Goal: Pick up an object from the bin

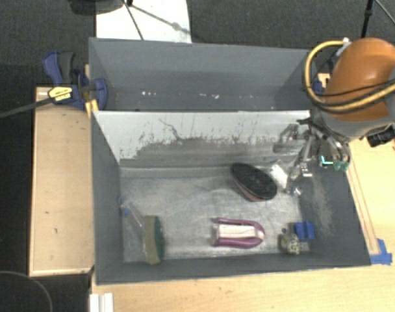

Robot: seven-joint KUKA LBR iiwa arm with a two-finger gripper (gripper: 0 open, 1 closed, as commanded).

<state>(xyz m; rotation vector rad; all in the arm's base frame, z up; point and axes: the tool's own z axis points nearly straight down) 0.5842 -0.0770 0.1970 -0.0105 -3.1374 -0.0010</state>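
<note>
My gripper [297, 173] hangs low at the bin's right side, near the back wall. Just left of it lies a black oval brush [254, 181] with a reddish rim, flat on the floor. A small white piece [277, 172] sits between the brush and the gripper, very close to the gripper or touching it. I cannot tell whether it is part of the brush. Nearer the front right corner lies a small blue and olive thing [297, 236], apart from the gripper.
A purple and white packet [237, 233] lies at the front middle. A clear bag with a green sponge [147, 238] lies in the front left corner. The arm's orange cover and cables overhang the bin's right wall.
</note>
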